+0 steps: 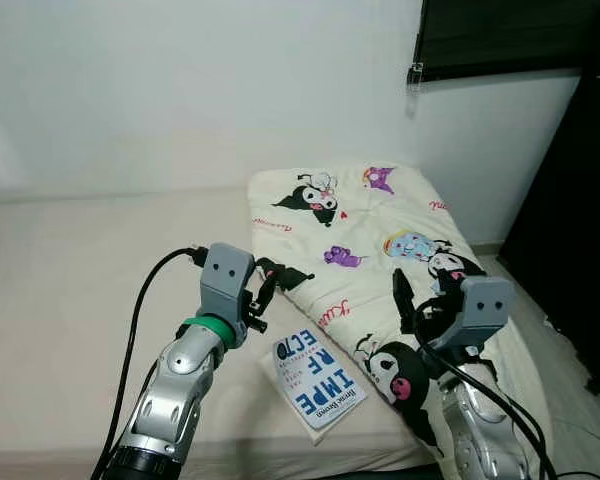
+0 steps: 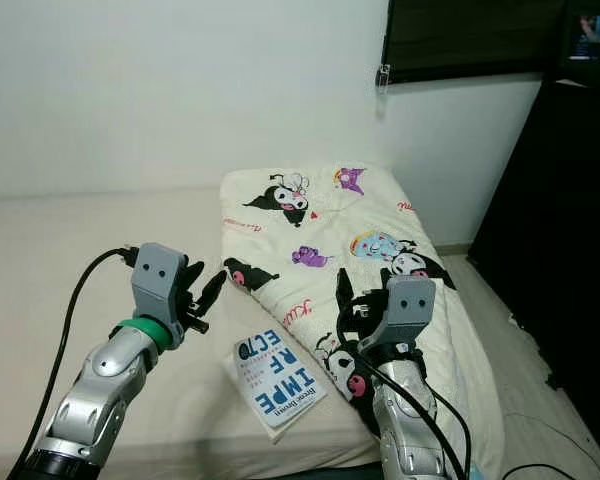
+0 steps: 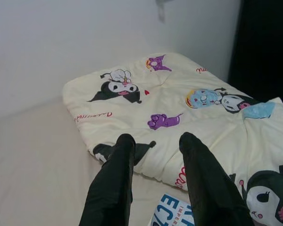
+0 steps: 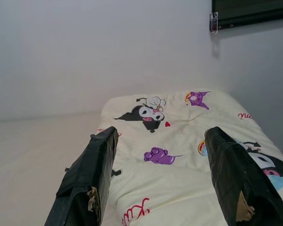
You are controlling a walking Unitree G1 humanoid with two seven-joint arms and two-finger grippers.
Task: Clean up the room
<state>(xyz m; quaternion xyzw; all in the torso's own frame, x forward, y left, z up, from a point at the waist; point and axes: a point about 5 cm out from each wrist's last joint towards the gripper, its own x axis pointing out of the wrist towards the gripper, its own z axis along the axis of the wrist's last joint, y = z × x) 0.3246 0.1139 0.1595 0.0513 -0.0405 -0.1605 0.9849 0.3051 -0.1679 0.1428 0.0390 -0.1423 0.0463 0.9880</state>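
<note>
A blue and white book (image 1: 318, 381) lies near the bed's front edge, beside a folded cream blanket (image 1: 370, 230) printed with cartoon figures. My left gripper (image 1: 265, 285) hovers open just left of the book, above the mattress, with nothing between its fingers (image 3: 114, 179). My right gripper (image 1: 412, 300) is raised open over the blanket's near part, to the right of the book, and its fingers (image 4: 92, 174) hold nothing. The book's corner (image 3: 172, 214) and the blanket (image 3: 179, 101) lie ahead in the left wrist view.
The beige mattress (image 1: 70, 270) stretches to the left up to a white wall (image 1: 180, 90). A dark cabinet (image 1: 580, 230) stands at the right, with a strip of floor (image 1: 570, 370) between it and the bed. A black screen (image 1: 510, 30) hangs high on the wall.
</note>
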